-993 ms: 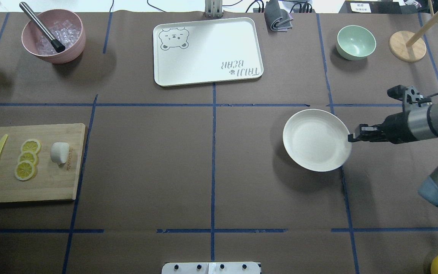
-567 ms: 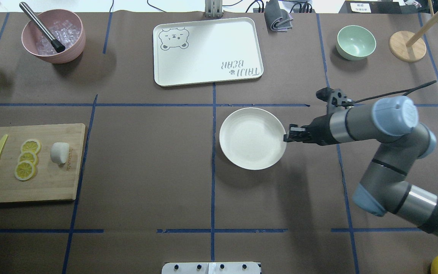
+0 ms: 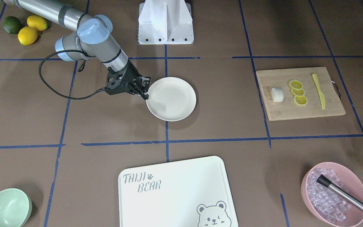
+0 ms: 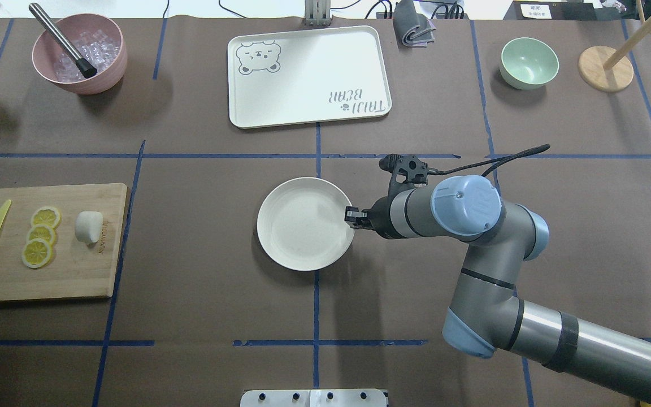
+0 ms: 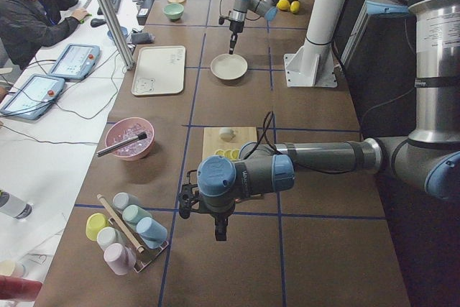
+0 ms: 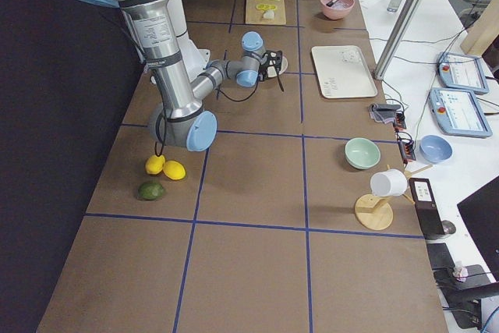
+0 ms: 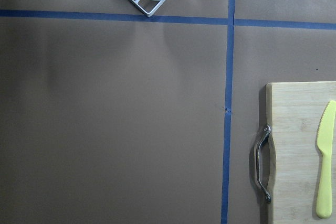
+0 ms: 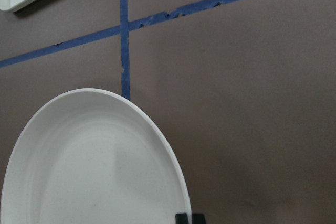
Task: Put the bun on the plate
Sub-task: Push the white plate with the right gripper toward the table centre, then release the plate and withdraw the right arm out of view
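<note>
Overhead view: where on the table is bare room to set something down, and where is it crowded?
Free: the wide brown paper between the wooden cutting board and the round cream-white plate, and the strip nearer the robot. Crowded: the board's top, and the plate's right rim, where the right gripper holds it.

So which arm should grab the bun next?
Left, probably. The bun sits on the cutting board on the robot's left side, with the left claw hanging near that board. The right claw is far off, pinching the plate by its rim.
</note>
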### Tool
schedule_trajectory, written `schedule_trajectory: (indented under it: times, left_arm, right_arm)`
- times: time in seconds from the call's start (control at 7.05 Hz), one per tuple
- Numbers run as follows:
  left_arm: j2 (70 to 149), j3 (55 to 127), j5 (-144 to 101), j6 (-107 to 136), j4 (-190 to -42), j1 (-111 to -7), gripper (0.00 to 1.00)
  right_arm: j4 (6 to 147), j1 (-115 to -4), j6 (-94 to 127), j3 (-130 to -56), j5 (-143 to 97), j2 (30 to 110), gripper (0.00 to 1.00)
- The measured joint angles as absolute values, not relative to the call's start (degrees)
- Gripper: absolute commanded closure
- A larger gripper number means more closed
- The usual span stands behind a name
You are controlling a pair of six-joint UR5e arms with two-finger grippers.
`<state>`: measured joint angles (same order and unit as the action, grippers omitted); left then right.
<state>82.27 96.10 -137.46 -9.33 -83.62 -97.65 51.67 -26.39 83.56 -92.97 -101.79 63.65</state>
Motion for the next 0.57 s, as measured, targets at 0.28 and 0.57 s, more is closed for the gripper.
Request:
schedule_trajectory:
  times: [0.28,0.57]
  left_arm:
    - [82.27,96.14,-137.48,-9.29,-83.59,-97.65,0.00]
    - [82.27,96.15,-137.52,-9.26,-83.64,-97.65,0.00]
  right_arm:
    - [51.90,-25.75,83.60,-92.45,-100.93,63.61,0.68]
    - [51.73,-25.89,83.53,-92.42,-100.88,63.80,0.00]
